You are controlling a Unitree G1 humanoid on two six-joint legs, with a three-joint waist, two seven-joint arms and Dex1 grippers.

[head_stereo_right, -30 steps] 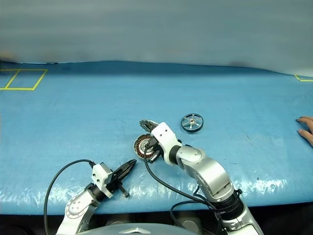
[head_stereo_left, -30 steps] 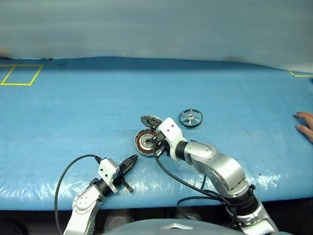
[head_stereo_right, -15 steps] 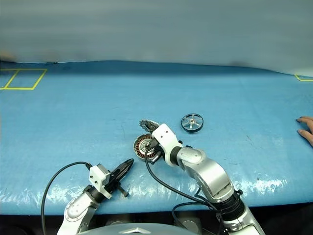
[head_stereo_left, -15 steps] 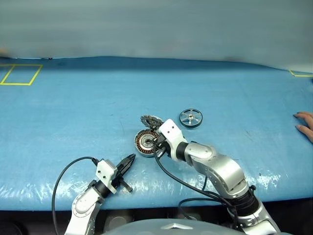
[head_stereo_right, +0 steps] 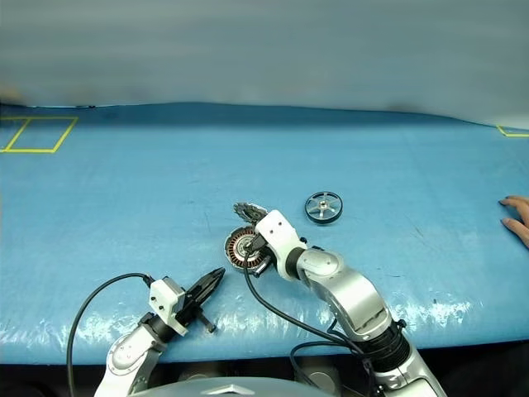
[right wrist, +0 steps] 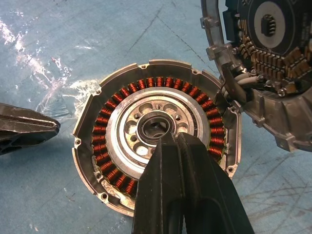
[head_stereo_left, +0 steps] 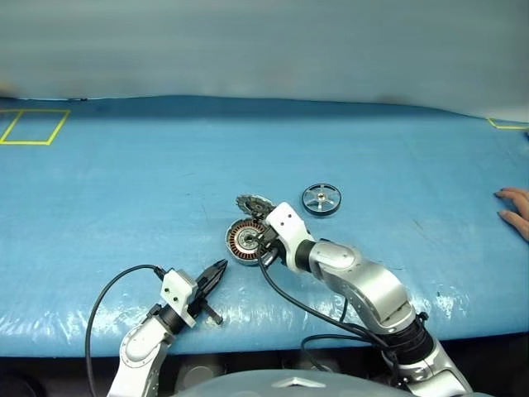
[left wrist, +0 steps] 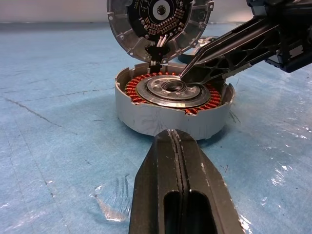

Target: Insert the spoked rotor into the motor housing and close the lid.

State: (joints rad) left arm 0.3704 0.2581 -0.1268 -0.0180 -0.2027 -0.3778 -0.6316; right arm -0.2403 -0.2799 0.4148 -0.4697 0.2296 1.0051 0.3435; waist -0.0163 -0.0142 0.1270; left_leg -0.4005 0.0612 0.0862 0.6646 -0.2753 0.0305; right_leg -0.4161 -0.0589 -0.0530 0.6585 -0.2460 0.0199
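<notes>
Rotor (head_stereo_left: 321, 199) sits untouched on the blue sheet (head_stereo_left: 124, 182), flat on its face, well apart from both grippers, so the insertion is not yet begun. Hardly anything changes over the last second: the left arm drifts a touch to the left in the head view, the right arm holds its place at the housing, and rotor, housing and lid lie just where they were. That reads as a pause, maybe a probe of the core, with the real pick-up still ahead.

Going left to right: the left gripper (head_stereo_left: 216, 273), black and tapered, fingers pressed together on nothing, hovers near the front edge and points at the housing. The housing (left wrist: 170, 105) is a short grey metal cup, notched at the rim, ringed with copper-orange windings around a silver core with a dark bore. The lid (left wrist: 160, 24) stands up on its hinge behind it, patterned dark-and-silver face showing, wires running down at the hinge. The right gripper (right wrist: 173, 141), fingers closed and empty, rests its tip at the core's centre. Further right is the rotor: dark rim, silver spokes, shiny hub. At the far right edge a person's hand (head_stereo_left: 516, 208) lies on the crinkled, glossy sheet.
</notes>
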